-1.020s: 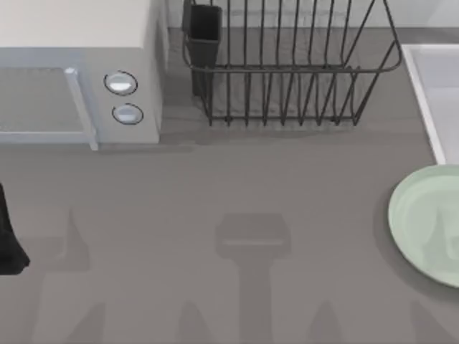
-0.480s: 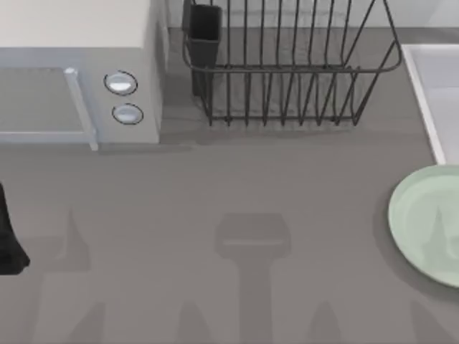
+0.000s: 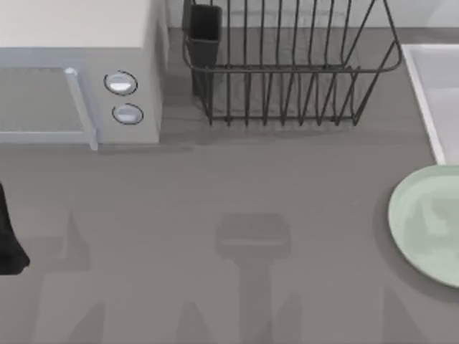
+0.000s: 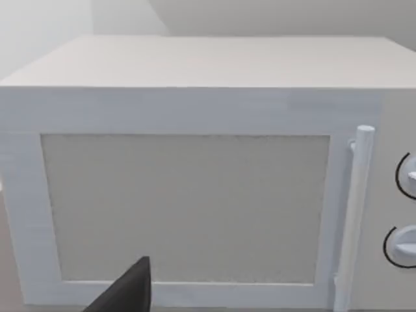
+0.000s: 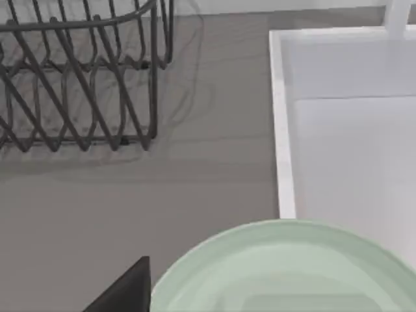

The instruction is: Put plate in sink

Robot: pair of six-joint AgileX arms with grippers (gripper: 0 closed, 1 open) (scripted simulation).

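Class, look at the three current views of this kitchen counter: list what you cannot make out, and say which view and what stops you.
1. Plate: its right part is cut off by the top view's right edge; its near part by the right wrist view's edge.
2. Sink: cut off at the frame edges, so its full extent can't be told.
3. Left gripper and right gripper: one dark tip each at the wrist views' edges.
4. Microwave: cut off by the top view's left edge.

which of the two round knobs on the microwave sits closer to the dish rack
The upper knob, nearer the back of the table where the dish rack stands; the lower knob sits toward the front.
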